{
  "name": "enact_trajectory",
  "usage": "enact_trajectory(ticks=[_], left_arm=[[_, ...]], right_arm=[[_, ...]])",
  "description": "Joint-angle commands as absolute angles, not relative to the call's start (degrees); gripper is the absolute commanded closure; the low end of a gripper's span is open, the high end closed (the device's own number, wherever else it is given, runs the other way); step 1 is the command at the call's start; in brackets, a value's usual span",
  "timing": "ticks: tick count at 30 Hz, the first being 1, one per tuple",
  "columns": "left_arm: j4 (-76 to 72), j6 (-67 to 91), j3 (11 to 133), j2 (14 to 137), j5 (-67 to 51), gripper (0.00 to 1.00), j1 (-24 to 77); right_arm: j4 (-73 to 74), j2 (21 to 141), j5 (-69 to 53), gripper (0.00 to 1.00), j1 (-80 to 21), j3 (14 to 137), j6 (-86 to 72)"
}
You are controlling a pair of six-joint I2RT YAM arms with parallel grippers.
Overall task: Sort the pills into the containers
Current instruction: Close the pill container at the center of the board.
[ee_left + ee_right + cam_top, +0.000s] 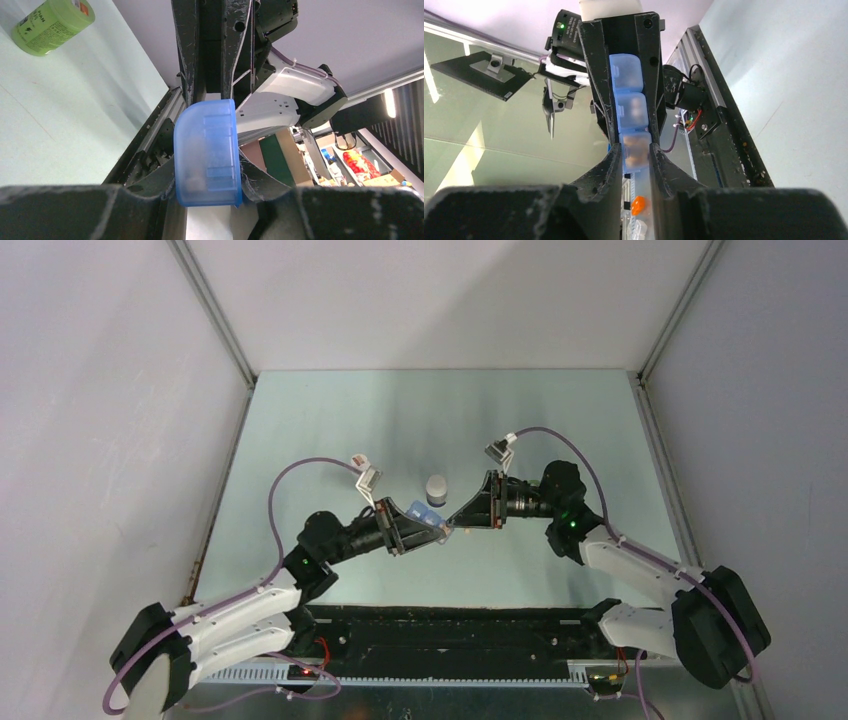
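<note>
Here the left tool [207, 185] and right tool [636, 160] clamp opposite ends of the pill box [633, 107].

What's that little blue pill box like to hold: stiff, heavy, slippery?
Probably stiff: the pill box looks straight though pinched at its sides. Likely light: thin, see-through plastic. Its smooth walls might slip in a loose grip.

Pale green table [330, 440]; green bottle [50, 25] on it.
</note>
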State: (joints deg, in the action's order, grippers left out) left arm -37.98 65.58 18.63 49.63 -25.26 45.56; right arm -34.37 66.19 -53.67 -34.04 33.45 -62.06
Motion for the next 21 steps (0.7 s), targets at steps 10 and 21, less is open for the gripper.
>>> enact_trajectory(ticks=[10, 21], left_arm=[[-47.9, 66.3, 20.1, 49.3, -27.3, 1.00, 45.8], [-47.4, 65.2, 19.7, 48.8, -27.1, 1.00, 45.7]], right_arm=[[-41.2, 69.8, -57.2, 1.00, -37.4, 34.4, -67.1], [-40.4, 69.5, -55.1, 0.56, -37.5, 34.4, -67.2]])
